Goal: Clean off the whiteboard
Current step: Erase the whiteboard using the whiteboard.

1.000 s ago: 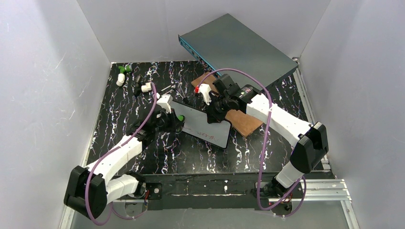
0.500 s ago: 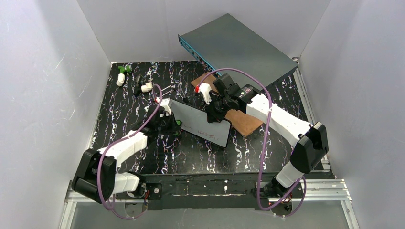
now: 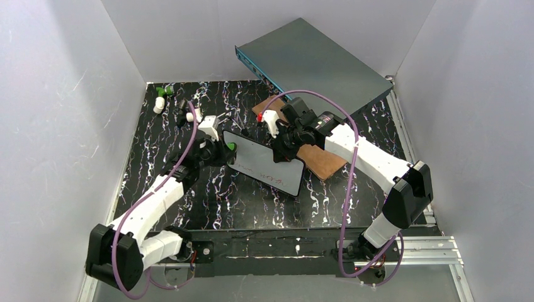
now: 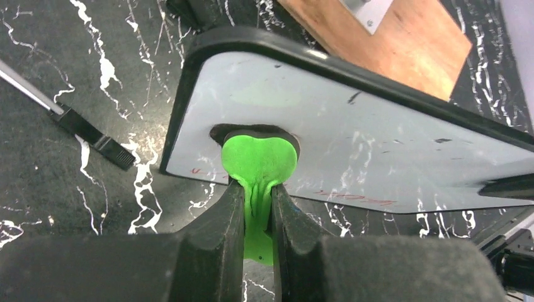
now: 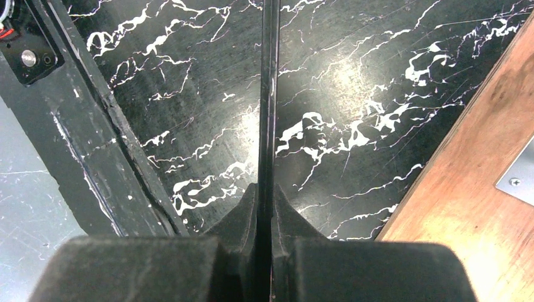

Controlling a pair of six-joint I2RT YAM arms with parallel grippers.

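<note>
Whiteboard [image 3: 264, 162] sits mid tabletop [image 3: 252, 204], between the two arms; its far right corner is next to the wooden plank [image 3: 322, 160]; board looks tilted, not flat, can't tell how steep; tabletop pattern is mirrored in its face in the left wrist view [image 4: 352, 138]; faint red writing along the near edge [image 4: 356, 197].

Right jaws clenched on the board's rim at that far right corner; right wrist view shows the board edge-on [image 5: 269, 94], running straight out from the jaws, plank [image 5: 466, 189] at right.

Left jaws pinched on a green eraser [image 4: 259, 157]; its rounded head is pressed against the board face near the left end, also seen from the top [image 3: 231, 147].

Grey metal box [image 3: 315, 63] at far right, leaning on the back wall; small white caps [image 3: 159, 104] at the far left corner; thin black-tipped tool [image 4: 85, 131] lies on the tabletop left of the board.
</note>
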